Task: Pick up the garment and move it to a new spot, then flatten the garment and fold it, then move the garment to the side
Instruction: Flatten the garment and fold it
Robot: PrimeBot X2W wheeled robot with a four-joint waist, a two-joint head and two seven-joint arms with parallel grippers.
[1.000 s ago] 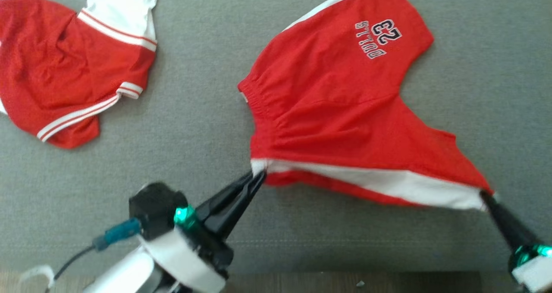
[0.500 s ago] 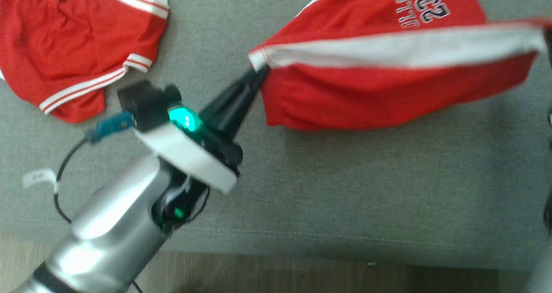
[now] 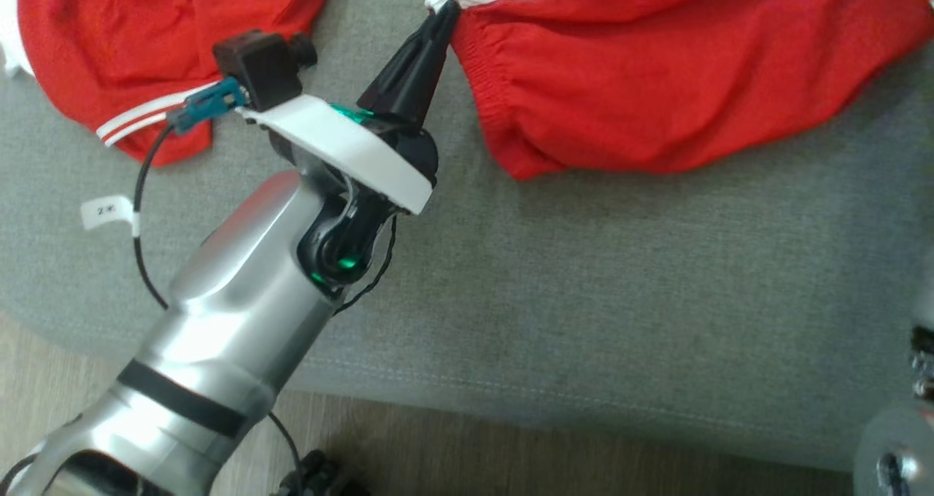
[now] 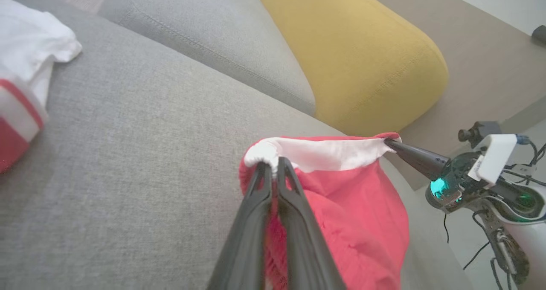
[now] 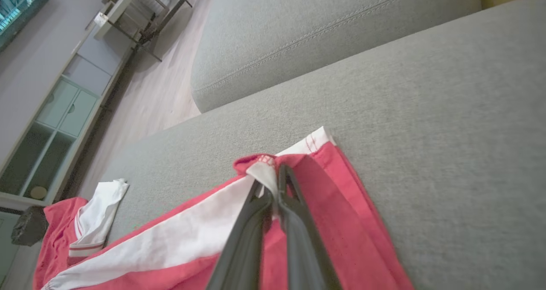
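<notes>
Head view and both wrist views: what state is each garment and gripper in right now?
red shorts: held at two corners, white band stretched between the grippers, red cloth sagging below.
left gripper: shut on one end of the white band.
right gripper: shut on the other end of the band.
red and white jersey: crumpled, lying loose on the grey sofa seat.

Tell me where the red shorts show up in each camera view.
Head view: red shorts along the top, centre to right.
Left wrist view: bottom centre, pinched by the left gripper.
Right wrist view: bottom, left to centre, pinched by the right gripper.
Shared landmark: the grey sofa seat beneath them.
</notes>
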